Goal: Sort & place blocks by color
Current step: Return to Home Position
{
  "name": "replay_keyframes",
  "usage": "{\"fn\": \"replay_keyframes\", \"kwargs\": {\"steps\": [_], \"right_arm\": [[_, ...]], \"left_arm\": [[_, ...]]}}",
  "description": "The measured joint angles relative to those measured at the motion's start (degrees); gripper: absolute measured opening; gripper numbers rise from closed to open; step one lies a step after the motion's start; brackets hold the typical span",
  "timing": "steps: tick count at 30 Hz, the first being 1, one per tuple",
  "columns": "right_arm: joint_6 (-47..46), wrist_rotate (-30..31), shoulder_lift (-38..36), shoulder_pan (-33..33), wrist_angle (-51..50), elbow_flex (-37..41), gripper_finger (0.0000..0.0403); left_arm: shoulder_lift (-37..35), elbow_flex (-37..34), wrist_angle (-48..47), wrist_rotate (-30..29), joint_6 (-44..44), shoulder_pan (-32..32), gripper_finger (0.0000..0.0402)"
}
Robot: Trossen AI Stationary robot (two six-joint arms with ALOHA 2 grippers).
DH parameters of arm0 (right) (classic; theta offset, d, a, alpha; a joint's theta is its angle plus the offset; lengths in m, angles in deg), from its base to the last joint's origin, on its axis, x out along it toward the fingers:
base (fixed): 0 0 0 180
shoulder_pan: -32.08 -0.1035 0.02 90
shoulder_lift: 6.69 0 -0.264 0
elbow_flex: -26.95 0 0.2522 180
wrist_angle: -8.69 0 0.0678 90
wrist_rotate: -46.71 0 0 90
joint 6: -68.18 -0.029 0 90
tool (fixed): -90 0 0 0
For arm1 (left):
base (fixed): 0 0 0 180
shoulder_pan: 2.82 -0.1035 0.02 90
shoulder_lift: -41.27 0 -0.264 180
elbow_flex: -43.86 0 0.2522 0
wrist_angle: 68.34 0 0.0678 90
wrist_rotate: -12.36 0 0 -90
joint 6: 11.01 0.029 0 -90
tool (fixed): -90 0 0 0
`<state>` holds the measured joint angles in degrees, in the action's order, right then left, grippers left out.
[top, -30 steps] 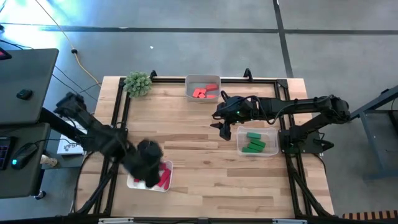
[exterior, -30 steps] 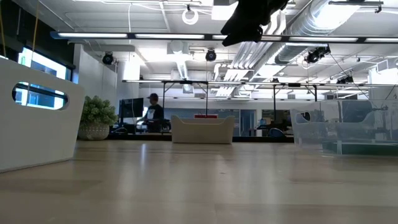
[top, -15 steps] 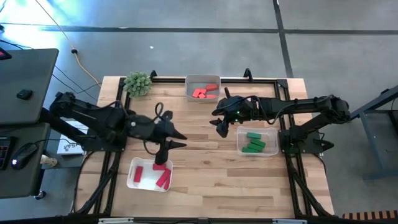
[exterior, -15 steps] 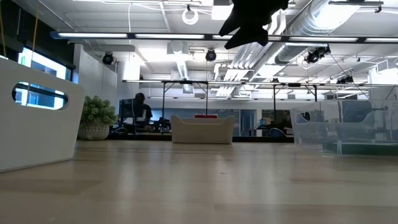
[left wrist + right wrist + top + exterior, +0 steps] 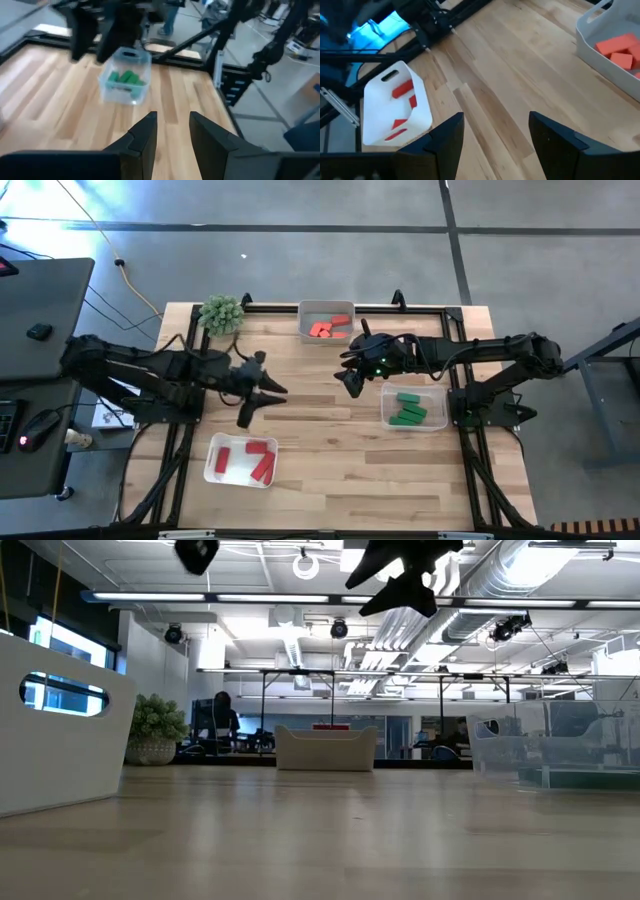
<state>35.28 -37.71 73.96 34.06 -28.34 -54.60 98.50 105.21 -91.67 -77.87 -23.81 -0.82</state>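
Note:
Red blocks (image 5: pixel 252 461) lie in a white tray (image 5: pixel 213 470) at the near left; they also show in the right wrist view (image 5: pixel 402 90). Orange-coral blocks (image 5: pixel 327 328) lie in a tray (image 5: pixel 306 315) at the far middle, also in the right wrist view (image 5: pixel 619 47). Green blocks (image 5: pixel 408 410) lie in a clear tray (image 5: pixel 386 397) at the right, also in the left wrist view (image 5: pixel 125 78). My left gripper (image 5: pixel 262 401) is open and empty above the table's left middle. My right gripper (image 5: pixel 348 377) is open and empty, left of the green tray.
A spiky green plant ball (image 5: pixel 221 313) sits at the far left corner. A black metal frame (image 5: pixel 420 308) runs round the table. Bare wood lies between the three trays. A person sits far off in the room in the low view (image 5: pixel 219 720).
My left gripper has risen from over the red tray and drawn back toward the table's far left, turning level; it is empty. The red blocks stay in their tray. My right gripper has shifted slightly toward the far edge and tipped.

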Motion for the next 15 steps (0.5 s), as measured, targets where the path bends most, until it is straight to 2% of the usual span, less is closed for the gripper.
{"fn": "replay_keyframes", "kwargs": {"steps": [8, 15], "right_arm": [[1.69, 0.01, 0.0, 0.0, -0.09, 0.0, 0.0211], [-3.09, -0.01, 0.0, -0.35, -0.03, 0.0, 0.0211]], "left_arm": [[-14.07, -12.35, 0.9, -0.41, 0.08, -0.79, 0.0103], [-26.29, -23.24, 5.45, -0.43, -2.45, -0.79, 0.0103]]}}
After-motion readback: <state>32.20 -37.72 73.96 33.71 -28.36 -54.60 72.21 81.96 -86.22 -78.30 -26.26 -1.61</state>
